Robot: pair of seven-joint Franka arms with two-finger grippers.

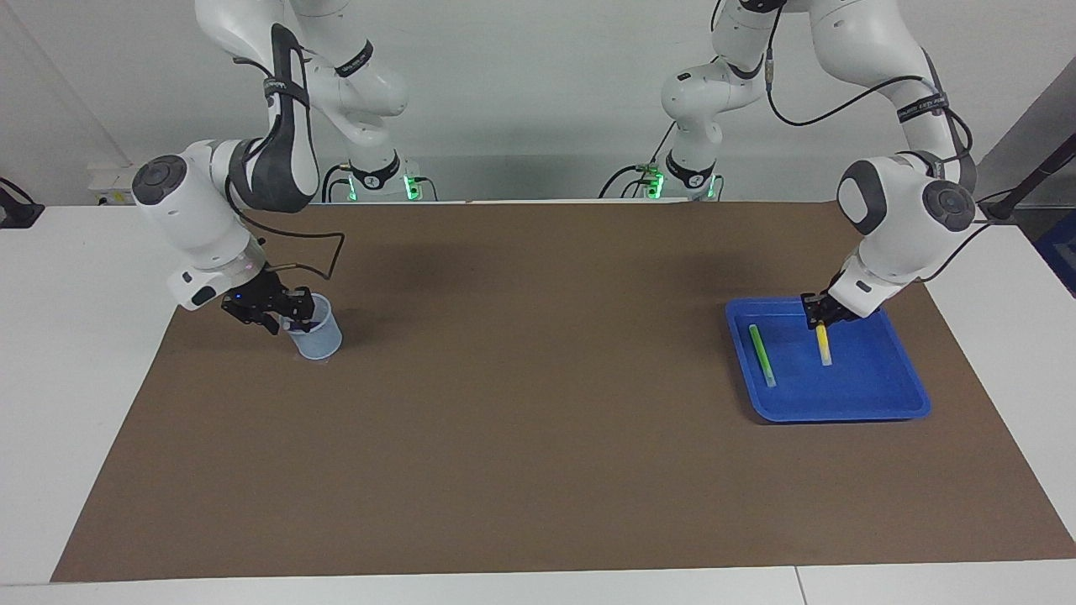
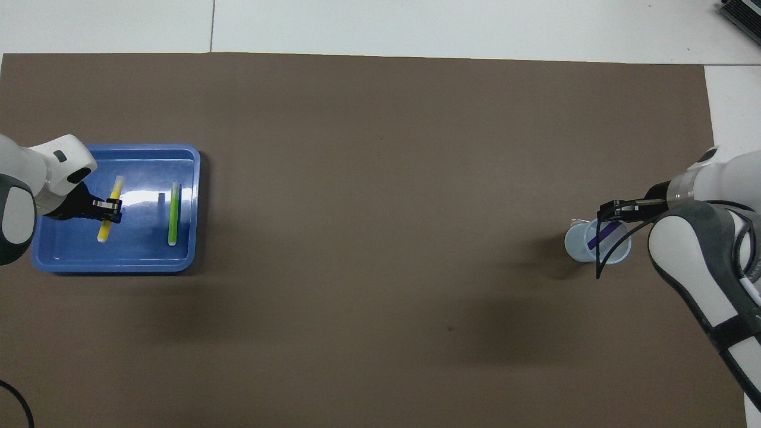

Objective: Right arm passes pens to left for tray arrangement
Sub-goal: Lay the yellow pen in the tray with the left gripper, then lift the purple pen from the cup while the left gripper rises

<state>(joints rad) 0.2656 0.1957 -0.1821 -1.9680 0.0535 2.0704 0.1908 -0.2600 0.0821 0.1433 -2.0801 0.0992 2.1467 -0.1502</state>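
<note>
The blue tray [image 1: 841, 412] sits at the left arm's end of the table. A green pen [image 1: 762, 355] lies flat in it. My left gripper [image 1: 820, 315] is above the tray and shut on a yellow pen [image 1: 825, 346]. In the overhead view the left gripper [image 2: 110, 209] crosses the yellow pen [image 2: 103, 233], beside the green pen [image 2: 173, 214] in the tray [image 2: 119, 266]. My right gripper [image 1: 290, 313] is at the mouth of a pale-blue cup [image 1: 319, 343]. The purple pen [image 2: 599, 238] leans inside the cup [image 2: 579, 246], under the right gripper [image 2: 615, 209].
A brown mat [image 1: 538, 403] covers most of the white table [image 1: 50, 336]. The cup stands at the right arm's end of the mat. A thin black cable [image 2: 600, 261] from the right wrist loops over the cup.
</note>
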